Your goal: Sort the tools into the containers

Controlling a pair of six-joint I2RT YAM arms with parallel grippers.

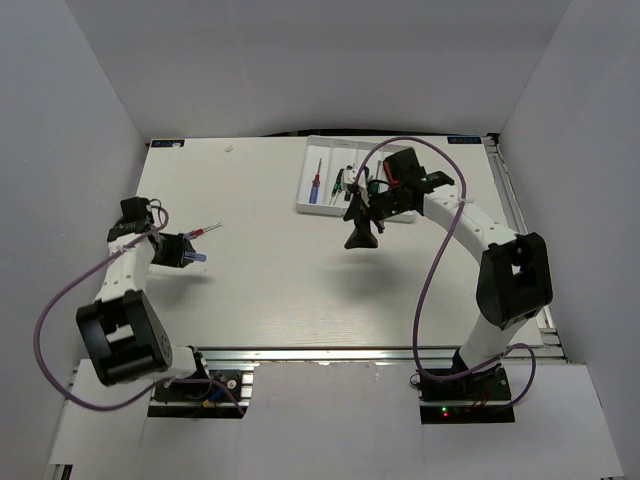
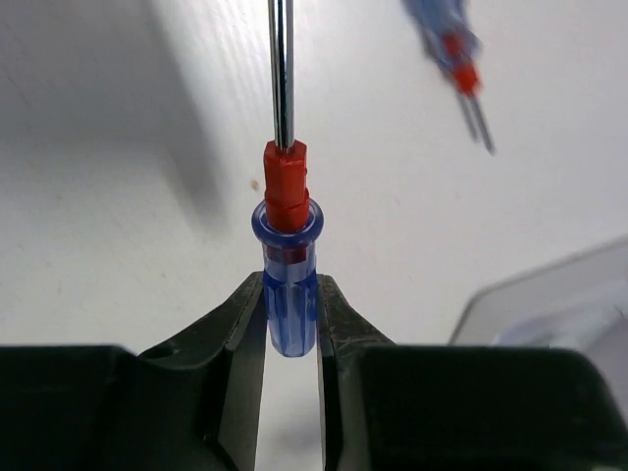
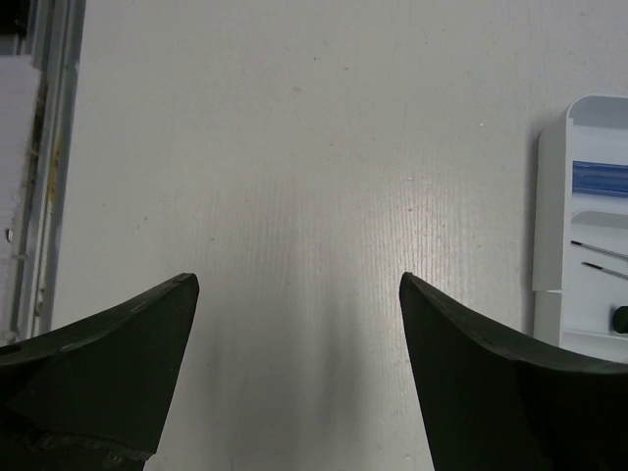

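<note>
Screwdriver, small, blue handle, red collar: left gripper clamps it by the handle, shaft pointing away from the fingers. It sits over the left side of the table, well apart from the tray. Right gripper is spread wide, holding nothing, over table just beside the tray. Tray holds several tools.

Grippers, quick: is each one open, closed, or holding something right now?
Left gripper: closed on the small blue-handled screwdriver.
Right gripper: open, holding nothing.
</note>
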